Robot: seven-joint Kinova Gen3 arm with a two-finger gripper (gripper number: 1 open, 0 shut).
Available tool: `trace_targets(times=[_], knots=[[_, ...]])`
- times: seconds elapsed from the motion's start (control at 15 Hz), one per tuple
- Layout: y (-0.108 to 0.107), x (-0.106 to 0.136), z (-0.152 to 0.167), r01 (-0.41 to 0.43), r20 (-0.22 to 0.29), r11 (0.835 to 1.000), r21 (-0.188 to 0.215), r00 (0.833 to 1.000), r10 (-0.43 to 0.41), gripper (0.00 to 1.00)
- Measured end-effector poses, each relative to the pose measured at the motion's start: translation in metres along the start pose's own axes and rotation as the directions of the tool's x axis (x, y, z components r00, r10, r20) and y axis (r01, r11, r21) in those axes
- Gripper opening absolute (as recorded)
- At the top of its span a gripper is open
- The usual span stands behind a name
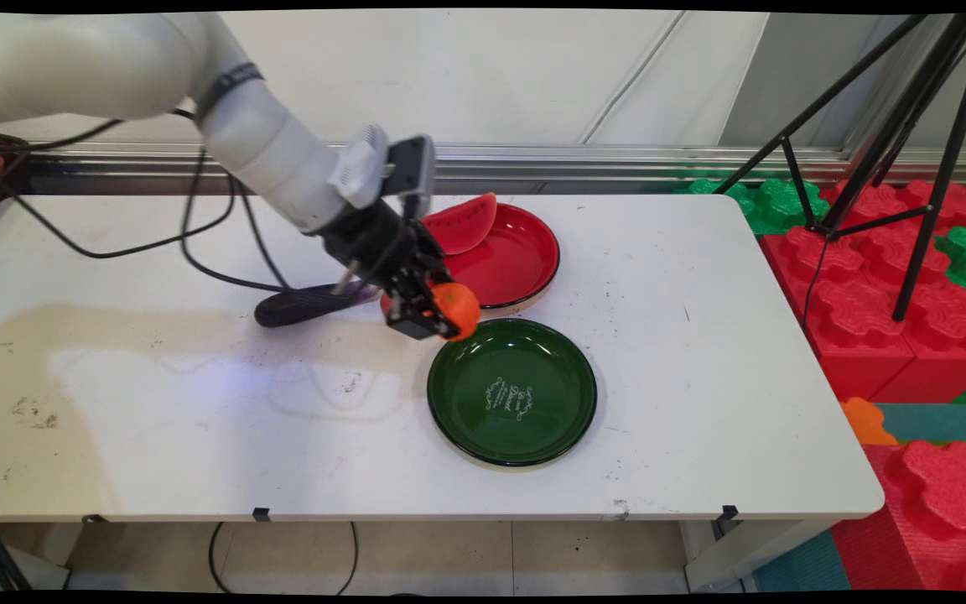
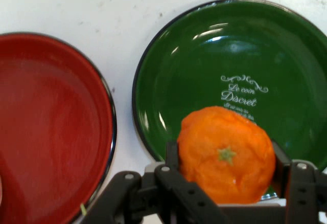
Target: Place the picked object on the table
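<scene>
Nearest the camera, a round, glossy dark green plate (image 1: pixel 512 392) with white script at its centre lies flat on the white counter (image 1: pixel 198 403); every place below is given from this plate. Just beyond its far rim sits a glossy red round plate (image 1: pixel 508 256), close to it but apart, with a strip of bare counter between the two. A red toy watermelon slice (image 1: pixel 459 223) leans on the red plate's far left edge. Left of the green plate and a little farther back, a dark purple toy eggplant (image 1: pixel 307 304) lies on the counter, partly behind the arm.

Above the green plate's far left rim hangs the black two-finger claw (image 1: pixel 441 317), closed on a round orange toy tangerine (image 1: pixel 454 309) with a small green stem mark. In the hand view the tangerine (image 2: pixel 226 155) sits pinched between the two fingers (image 2: pixel 172 155), with the green plate (image 2: pixel 204 70) behind it and the red plate (image 2: pixel 51 127) off to one side.

One risk, as a judgement: the tangerine is round and held only at its sides, so it could slip out. Because it hangs over the rim and not the middle, a fall could send it rolling onto the counter or against the red plate.
</scene>
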Motion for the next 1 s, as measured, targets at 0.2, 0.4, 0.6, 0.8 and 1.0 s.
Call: trace_targets(times=[0.2, 0.4, 0.6, 0.8, 1.0], knots=[[0.001, -0.015, -0.022, 0.029, 0.004, 1.000, 0.012, 1.000, -0.029, 0.00], [0.000, -0.032, -0.040, 0.048, 0.018, 0.999, 0.017, 0.999, -0.049, 0.00], [-0.002, -0.054, -0.055, 0.056, 0.052, 0.998, 0.022, 0.997, -0.057, 0.00], [-0.004, -0.078, -0.062, 0.059, 0.102, 0.998, 0.022, 0.993, -0.061, 0.00], [-0.008, -0.100, -0.059, 0.076, 0.154, 0.997, 0.024, 0.985, -0.078, 0.00]])
